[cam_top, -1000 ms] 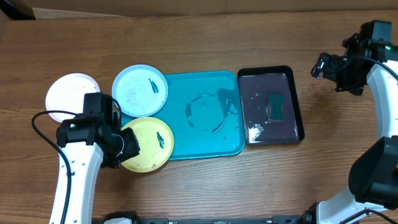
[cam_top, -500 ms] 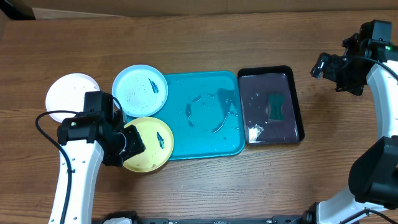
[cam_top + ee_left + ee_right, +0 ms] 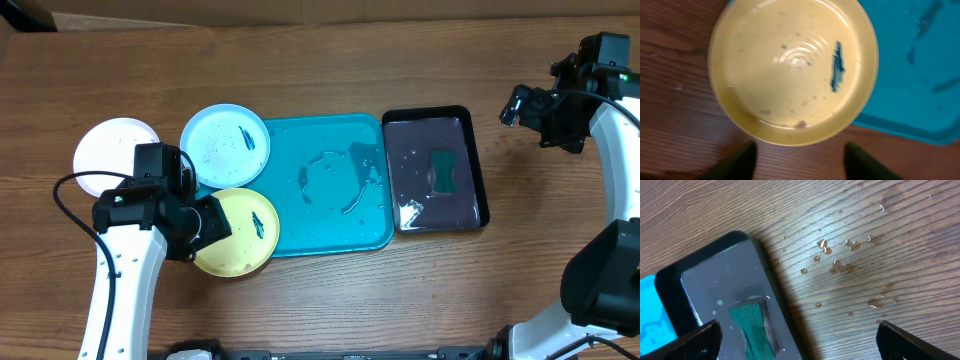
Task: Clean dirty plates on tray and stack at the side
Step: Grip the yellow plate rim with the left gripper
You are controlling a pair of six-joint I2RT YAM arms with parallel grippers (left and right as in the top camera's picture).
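A pale yellow plate with a dark-blue smear lies partly on the table and partly over the front-left corner of the teal tray. My left gripper is open above the plate's left rim, its fingers apart over bare wood and touching nothing. A light blue plate, also smeared, overlaps the tray's back-left corner. Farther left, a white plate rests on the table. My right gripper hangs wide open and empty, high at the far right.
A narrow black tray holding a green sponge sits against the teal tray's right side. Water pools on the teal tray's middle, and drops dot the wood to the right of the black tray.
My left gripper's jaws have spread wider above the yellow plate, leaving the plate where it lay. The right arm has not moved.
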